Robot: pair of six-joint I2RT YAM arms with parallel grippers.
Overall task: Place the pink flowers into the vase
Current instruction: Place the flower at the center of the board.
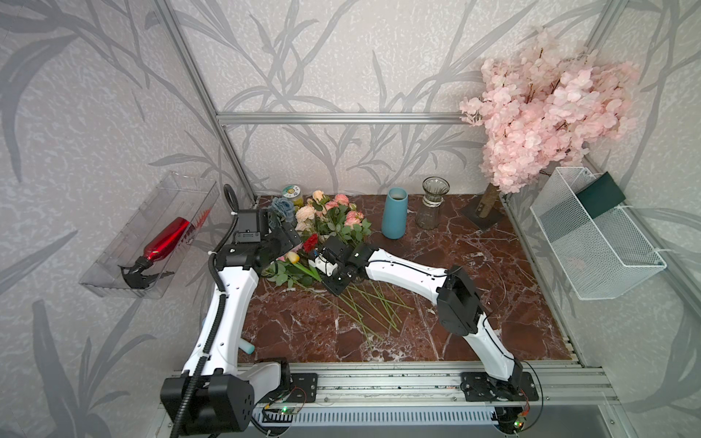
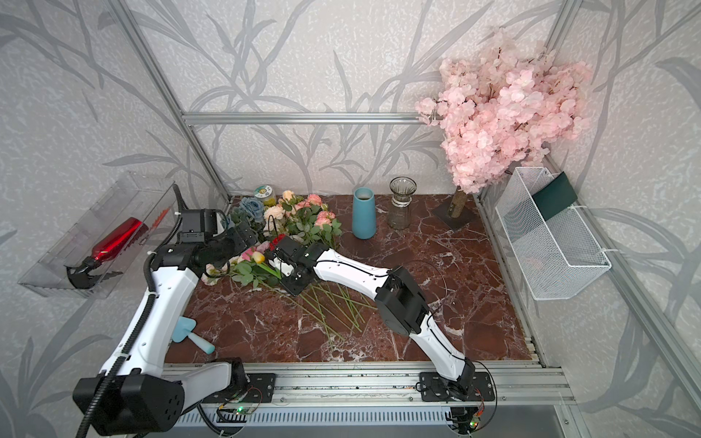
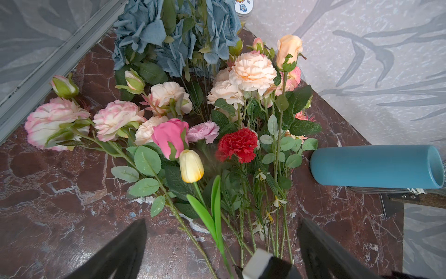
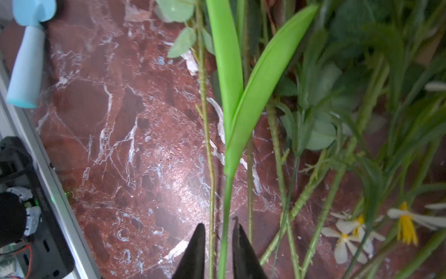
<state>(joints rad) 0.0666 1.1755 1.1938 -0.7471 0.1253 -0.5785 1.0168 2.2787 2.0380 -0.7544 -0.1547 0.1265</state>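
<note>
Found pink flowers (image 1: pixel 333 218) lying in a mixed heap at 11 o'clock on bench (image 1: pixel 474 303), not in either vase. Heads toward 12 o'clock near back wall. Long green stems fanned toward 5 o'clock across bench centre. Noted in same heap: red carnation (image 3: pixel 237 145), yellow tulip (image 3: pixel 191 166), blue flowers (image 3: pixel 144 26) at the heap's 11 o'clock end.

Found blue vase (image 1: pixel 394 214) upright at 12 o'clock, just beside the outermost leaves of the heap. Cannot tell whether touching. Glass vase (image 1: pixel 432 208) upright just beside it, at its 3 o'clock.

Found left hand (image 3: pixel 223 221) released, fingers (image 3: pixel 130 241) spread wide, grasping nothing, poised above the heap from its 9 o'clock side.

Found right hand (image 4: pixel 219 228) low over the stems at the heap's 6 o'clock side, fingertips parted a little. Saw tulip stem (image 4: pixel 225 217) and one thorny stem (image 4: pixel 211 169) running through the gap, bare bench showing on either side of them. Released, not clenched.

Noted blossom tree (image 1: pixel 546 113) at 2 o'clock corner and pale blue trowel (image 2: pixel 189 330) at 8 o'clock.
</note>
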